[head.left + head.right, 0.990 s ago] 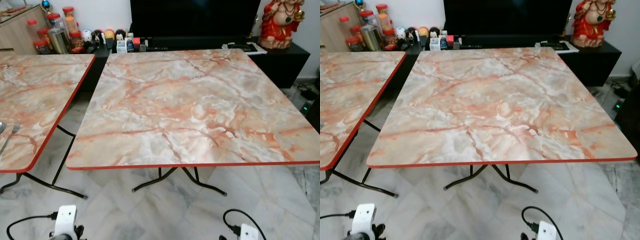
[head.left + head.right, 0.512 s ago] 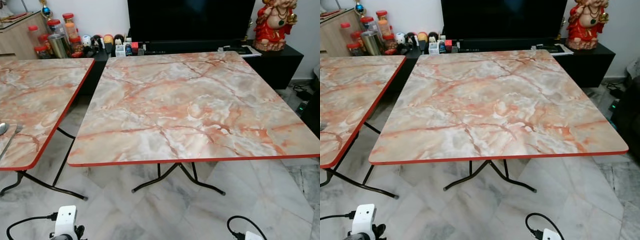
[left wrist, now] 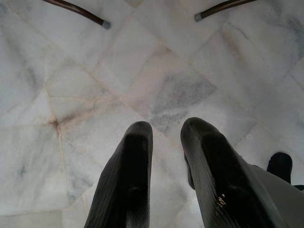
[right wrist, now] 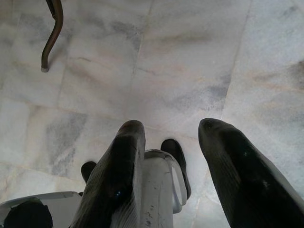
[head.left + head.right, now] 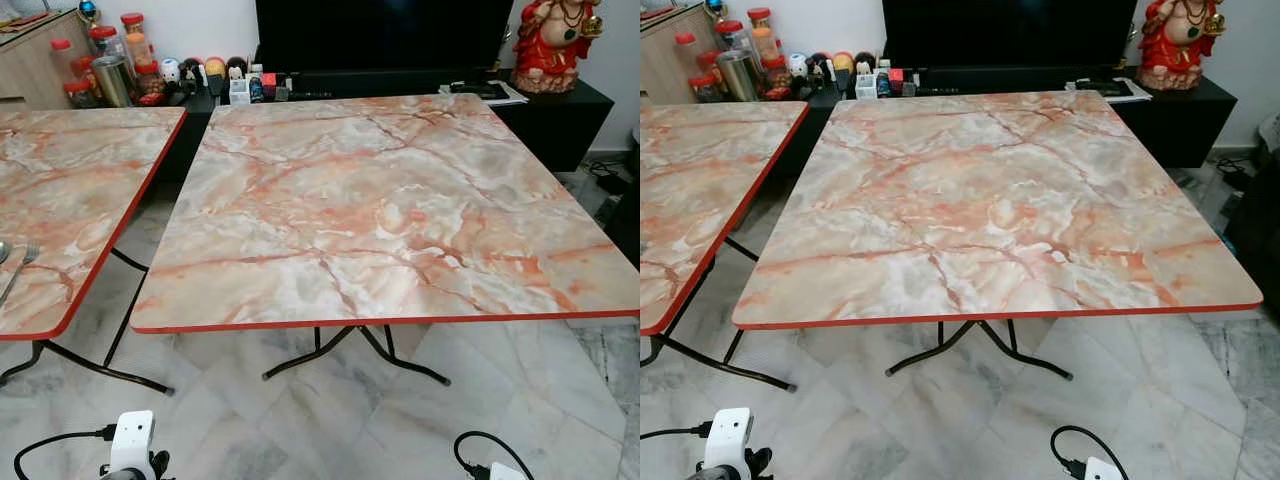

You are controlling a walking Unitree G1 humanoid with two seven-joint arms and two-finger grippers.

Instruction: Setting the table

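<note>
Ahead, marble table, both tools low over floor, fingers apart

Fork and second table cut by edge.

White wrist housings with black cables; long black ribbed fingers on each end effector.

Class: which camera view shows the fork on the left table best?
The left eye view: the fork lies near the left table's front edge, beside a spoon. The right eye view cuts that spot off; both wrist views face floor.
</note>
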